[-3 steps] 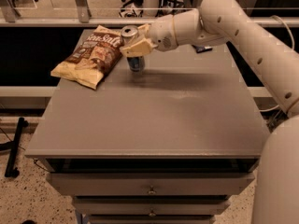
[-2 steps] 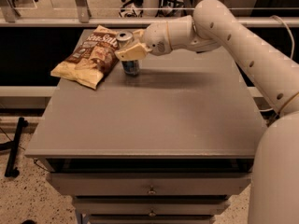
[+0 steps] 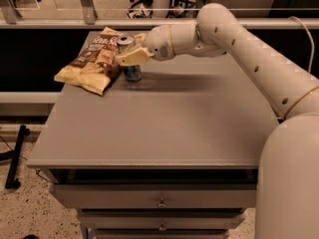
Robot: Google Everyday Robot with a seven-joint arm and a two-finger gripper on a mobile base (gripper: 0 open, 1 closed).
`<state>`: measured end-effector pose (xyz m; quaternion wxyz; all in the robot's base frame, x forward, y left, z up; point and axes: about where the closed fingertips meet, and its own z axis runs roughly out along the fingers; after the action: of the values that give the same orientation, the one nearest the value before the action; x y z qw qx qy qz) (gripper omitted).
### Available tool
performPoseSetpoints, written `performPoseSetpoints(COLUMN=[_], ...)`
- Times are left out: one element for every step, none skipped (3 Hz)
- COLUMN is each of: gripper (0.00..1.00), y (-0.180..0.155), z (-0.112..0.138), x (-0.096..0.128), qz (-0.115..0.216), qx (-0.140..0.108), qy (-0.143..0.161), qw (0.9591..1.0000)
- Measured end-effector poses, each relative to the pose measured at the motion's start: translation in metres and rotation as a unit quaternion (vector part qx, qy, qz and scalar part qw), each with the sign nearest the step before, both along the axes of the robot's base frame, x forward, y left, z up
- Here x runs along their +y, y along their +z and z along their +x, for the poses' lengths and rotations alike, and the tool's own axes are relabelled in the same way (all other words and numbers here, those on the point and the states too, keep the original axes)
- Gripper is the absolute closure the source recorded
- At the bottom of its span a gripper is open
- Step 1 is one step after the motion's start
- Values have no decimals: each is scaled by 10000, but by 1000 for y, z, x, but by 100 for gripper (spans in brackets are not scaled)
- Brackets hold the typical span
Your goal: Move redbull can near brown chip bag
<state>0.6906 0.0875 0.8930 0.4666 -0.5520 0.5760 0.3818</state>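
The slim silver and blue metal redbull can (image 3: pixel 132 73) stands on the grey table (image 3: pixel 164 128), right beside the crinkly brown chip bag (image 3: pixel 88 66). The cream gripper (image 3: pixel 125 57) is opening around its middle. It looks light, hard and slippery.

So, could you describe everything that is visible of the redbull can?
The redbull can is a slim metal drink can with a silver top and a blue lower body. It is upright at the far left part of the grey table, close to the right of the brown chip bag; whether they touch cannot be told. The gripper is opening around its middle and hides that part.
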Motion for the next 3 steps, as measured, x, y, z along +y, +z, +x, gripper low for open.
performPoseSetpoints(gripper=[54, 30, 7], y=[-2, -5, -7], z=[1, 0, -2], x=[1, -1, -5], qz=[0, -22, -36], qx=[55, 115, 156], qy=[-14, -43, -69], qw=[10000, 9999, 9998])
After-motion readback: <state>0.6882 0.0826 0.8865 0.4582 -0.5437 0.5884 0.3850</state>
